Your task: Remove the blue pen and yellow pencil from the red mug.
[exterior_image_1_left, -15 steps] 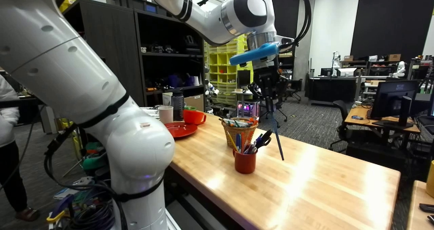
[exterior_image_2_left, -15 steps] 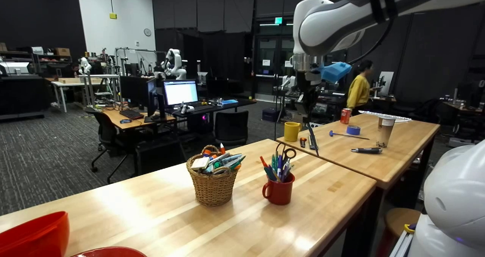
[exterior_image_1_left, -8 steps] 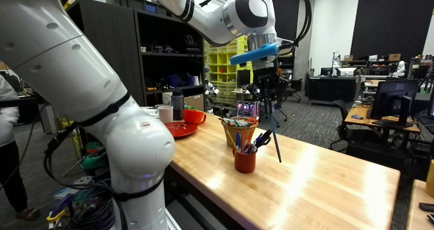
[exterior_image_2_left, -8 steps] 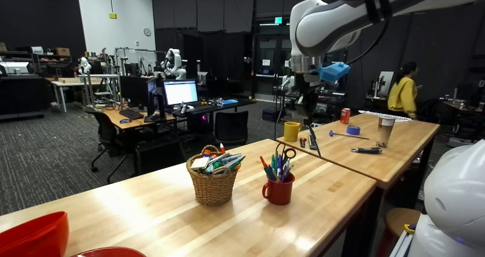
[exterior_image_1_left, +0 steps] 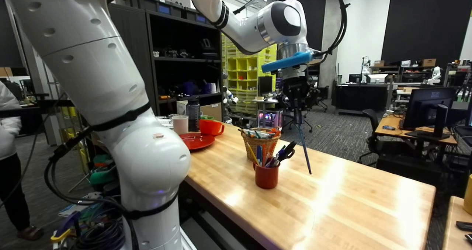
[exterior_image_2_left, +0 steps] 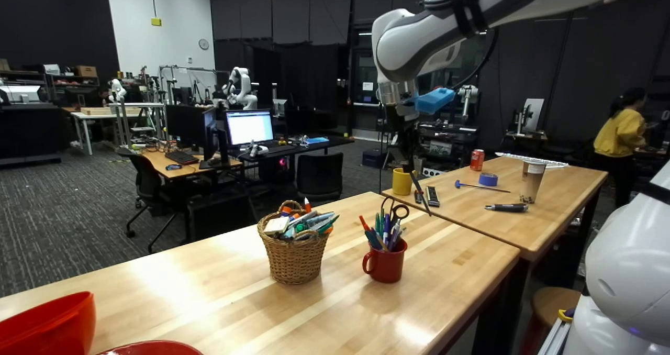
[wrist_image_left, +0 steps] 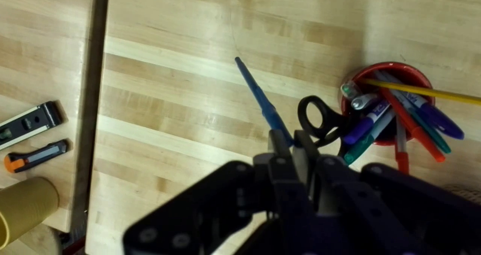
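My gripper (exterior_image_1_left: 298, 119) is shut on the blue pen (exterior_image_1_left: 304, 148), which hangs down at a slant outside the mug. The pen also shows in an exterior view (exterior_image_2_left: 421, 195) and in the wrist view (wrist_image_left: 259, 97). Its tip is over the table; I cannot tell how high. The red mug (exterior_image_1_left: 266, 178) stands upright and shows in both exterior views (exterior_image_2_left: 387, 266) and at right in the wrist view (wrist_image_left: 409, 71). The yellow pencil (wrist_image_left: 432, 92) leans in the mug, sticking out over its rim. It also shows in an exterior view (exterior_image_1_left: 253, 154).
Black scissors (wrist_image_left: 325, 116) and several pens crowd the mug. A wicker basket (exterior_image_2_left: 294, 263) of pens stands close by. A red plate (exterior_image_1_left: 197, 142) and red-orange bowl (exterior_image_1_left: 211, 127) are farther along. Past a gap, a second table (exterior_image_2_left: 555, 187) carries a yellow mug (exterior_image_2_left: 402, 182) and tools.
My gripper, still holding the blue pen, dips slightly and then shifts sideways over the table. The mug and pencil have not moved. A person in yellow walks right in the background.
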Robot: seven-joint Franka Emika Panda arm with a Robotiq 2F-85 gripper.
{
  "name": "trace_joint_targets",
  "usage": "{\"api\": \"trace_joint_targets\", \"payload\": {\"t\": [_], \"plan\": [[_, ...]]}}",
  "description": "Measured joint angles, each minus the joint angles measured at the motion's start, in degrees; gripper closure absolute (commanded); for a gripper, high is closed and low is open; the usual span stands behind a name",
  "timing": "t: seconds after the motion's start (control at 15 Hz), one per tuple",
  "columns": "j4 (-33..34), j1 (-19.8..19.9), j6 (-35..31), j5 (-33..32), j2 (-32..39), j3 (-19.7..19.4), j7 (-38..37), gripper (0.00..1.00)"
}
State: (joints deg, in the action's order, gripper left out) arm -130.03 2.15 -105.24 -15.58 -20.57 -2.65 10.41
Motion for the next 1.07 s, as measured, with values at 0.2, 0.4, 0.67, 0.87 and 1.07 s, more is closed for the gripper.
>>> {"api": "trace_joint_targets", "payload": {"t": [0.2, 0.4, 0.67, 0.87, 1.07], "plan": [[2.4, 0.6, -3.7, 0.0, 4.9, -1.5, 0.0, 0.97], [4.0, 1.8, -6.4, 0.0, 9.4, -3.1, 0.0, 0.97], [4.3, 3.7, -8.8, 0.0, 14.5, -4.9, 0.0, 0.97], [4.4, 4.7, -9.8, 0.0, 17.8, -5.7, 0.2, 0.97], [4.7, 4.9, -9.9, 0.0, 20.5, -5.7, 0.4, 0.64]]}}
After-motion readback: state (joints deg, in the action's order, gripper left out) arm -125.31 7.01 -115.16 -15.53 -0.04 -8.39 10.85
